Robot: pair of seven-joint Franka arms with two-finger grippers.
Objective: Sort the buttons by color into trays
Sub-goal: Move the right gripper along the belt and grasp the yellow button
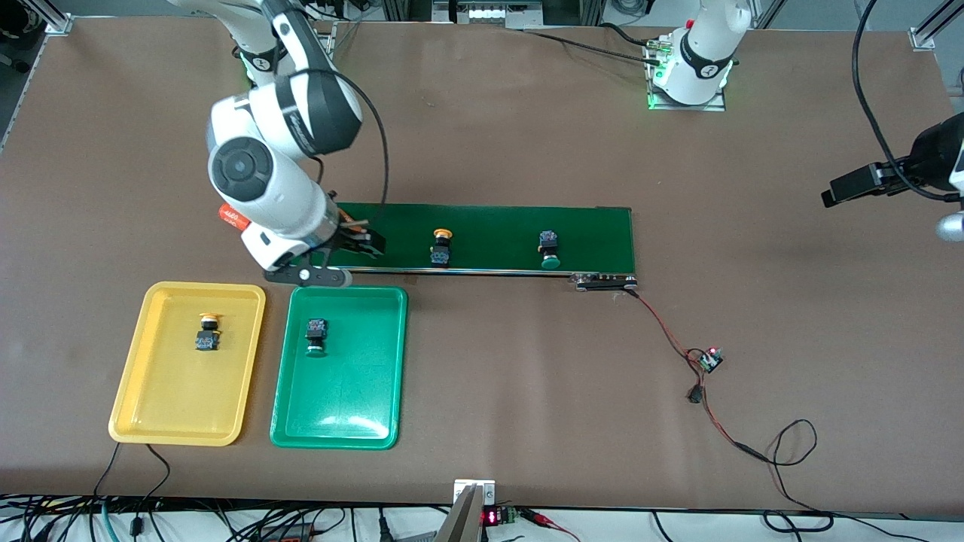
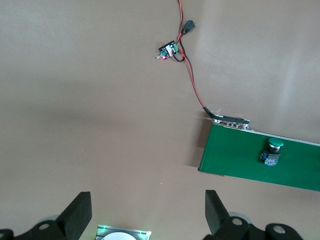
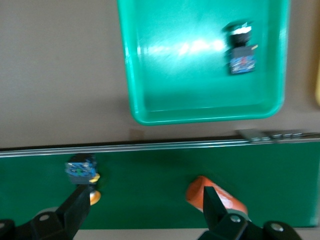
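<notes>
A yellow button [image 1: 441,247] and a green button [image 1: 549,251] lie on the dark-green conveyor belt [image 1: 497,226]. Another yellow button [image 1: 208,331] lies in the yellow tray [image 1: 173,406], and another green button [image 1: 315,336] in the green tray [image 1: 339,406]. My right gripper [image 1: 365,242] hangs open over the belt with only bare belt between its fingers. In the right wrist view the gripper [image 3: 145,215] has the yellow button [image 3: 82,175] beside one finger. My left gripper [image 2: 147,215] waits open, high over bare table, holding nothing.
An orange cylinder [image 1: 233,217] with white print lies at the belt's end toward the right arm, showing by the right gripper's other finger as the cylinder [image 3: 215,197]. A small circuit board [image 1: 709,359] with red and black wires trails from the belt's other end.
</notes>
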